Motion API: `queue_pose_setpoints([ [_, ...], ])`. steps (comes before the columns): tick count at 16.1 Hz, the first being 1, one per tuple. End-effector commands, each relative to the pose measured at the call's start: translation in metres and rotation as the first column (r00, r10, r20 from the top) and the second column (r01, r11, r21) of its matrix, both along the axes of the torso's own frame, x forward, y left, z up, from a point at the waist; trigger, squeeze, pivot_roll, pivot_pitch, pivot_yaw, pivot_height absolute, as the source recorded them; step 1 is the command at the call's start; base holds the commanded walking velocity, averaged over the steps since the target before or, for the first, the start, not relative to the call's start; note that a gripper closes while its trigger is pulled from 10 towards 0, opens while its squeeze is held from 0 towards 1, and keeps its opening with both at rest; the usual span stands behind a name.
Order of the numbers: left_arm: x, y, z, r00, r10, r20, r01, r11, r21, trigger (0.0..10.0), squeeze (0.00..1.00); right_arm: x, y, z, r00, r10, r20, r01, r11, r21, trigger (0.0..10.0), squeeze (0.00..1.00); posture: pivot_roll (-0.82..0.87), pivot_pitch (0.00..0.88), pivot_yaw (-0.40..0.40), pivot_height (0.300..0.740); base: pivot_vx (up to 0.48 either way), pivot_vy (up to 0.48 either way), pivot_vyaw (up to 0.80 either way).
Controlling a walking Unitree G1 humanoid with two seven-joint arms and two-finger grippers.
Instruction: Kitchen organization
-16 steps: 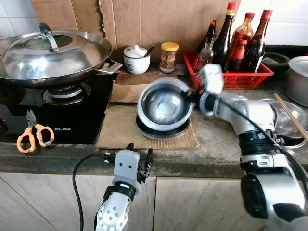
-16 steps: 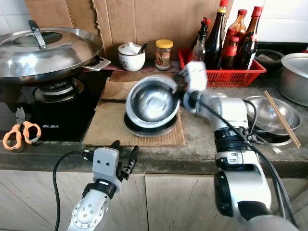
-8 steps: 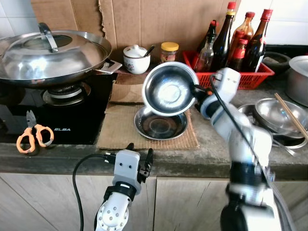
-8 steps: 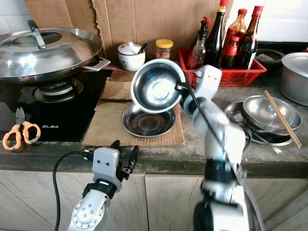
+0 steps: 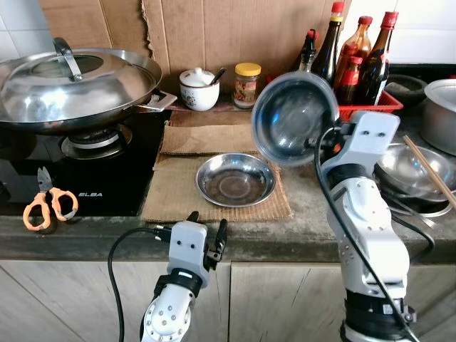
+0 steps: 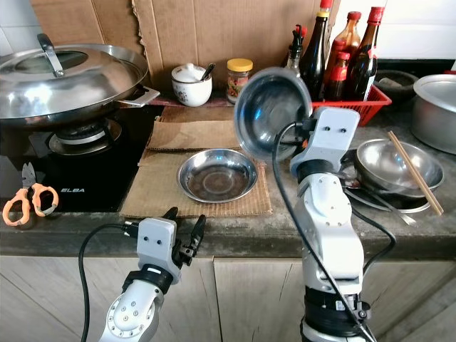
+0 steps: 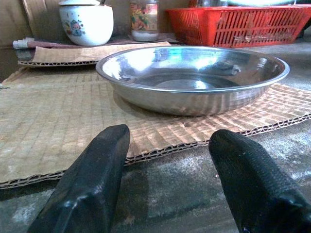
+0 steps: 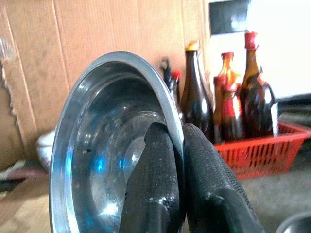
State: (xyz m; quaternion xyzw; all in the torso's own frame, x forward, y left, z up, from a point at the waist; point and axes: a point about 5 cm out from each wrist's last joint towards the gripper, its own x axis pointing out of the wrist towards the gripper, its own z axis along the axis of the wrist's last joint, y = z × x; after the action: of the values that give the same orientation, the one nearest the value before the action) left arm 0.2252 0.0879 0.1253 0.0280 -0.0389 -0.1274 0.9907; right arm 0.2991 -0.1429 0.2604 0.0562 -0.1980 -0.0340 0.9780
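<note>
My right gripper (image 8: 176, 130) is shut on the rim of a steel bowl (image 5: 294, 118), one finger inside and one outside. The bowl hangs tilted on edge above the counter, in front of the sauce bottles. Below and to its left a shallow steel plate (image 5: 235, 179) rests on a cardboard mat (image 5: 178, 192). My left gripper (image 7: 167, 141) is open at the counter's front edge, low, its fingers (image 7: 97, 170) pointing at the plate from a short way off.
A lidded wok (image 5: 71, 78) sits on the stove at the left, with orange scissors (image 5: 44, 206) in front. At the back stand a ceramic jar (image 5: 198, 89), a yellow-lidded jar (image 5: 247, 84) and a red basket (image 5: 370, 105) of bottles. Stacked steel bowls (image 5: 417, 171) with chopsticks lie right.
My right arm has lifted the steel bowl off the plate and carried it up and to the right. The left arm has stayed put.
</note>
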Motion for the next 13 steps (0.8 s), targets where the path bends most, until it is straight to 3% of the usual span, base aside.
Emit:
queue_pose_setpoints([
  [1, 0.0, 0.0, 0.01, 0.999, -0.007, 0.038, 0.008, 1.0, -0.009, 10.0, 0.0, -0.005, 0.003, 0.002, 0.999, -0.007, 0.034, 0.008, 1.0, -0.028, 0.0, 0.0, 0.08, 0.01, -0.018, 0.74, 0.0, 0.0, 0.0],
  [6, -0.002, -0.011, 0.033, 0.989, -0.052, 0.139, 0.053, 0.999, -0.001, 10.0, 0.0, -0.009, 0.007, -0.01, 1.0, 0.017, 0.006, -0.017, 0.998, -0.053, 0.0, 0.0, 0.09, 0.005, -0.021, 0.74, 0.0, 0.0, 0.0],
  [13, -0.003, -0.007, 0.034, 0.989, -0.032, 0.141, 0.035, 0.999, -0.013, 10.0, 0.0, -0.012, 0.01, -0.013, 0.999, 0.045, 0.019, -0.044, 0.997, -0.065, 0.0, 0.0, 0.08, 0.0, -0.023, 0.74, -0.04, 0.0, 0.0],
])
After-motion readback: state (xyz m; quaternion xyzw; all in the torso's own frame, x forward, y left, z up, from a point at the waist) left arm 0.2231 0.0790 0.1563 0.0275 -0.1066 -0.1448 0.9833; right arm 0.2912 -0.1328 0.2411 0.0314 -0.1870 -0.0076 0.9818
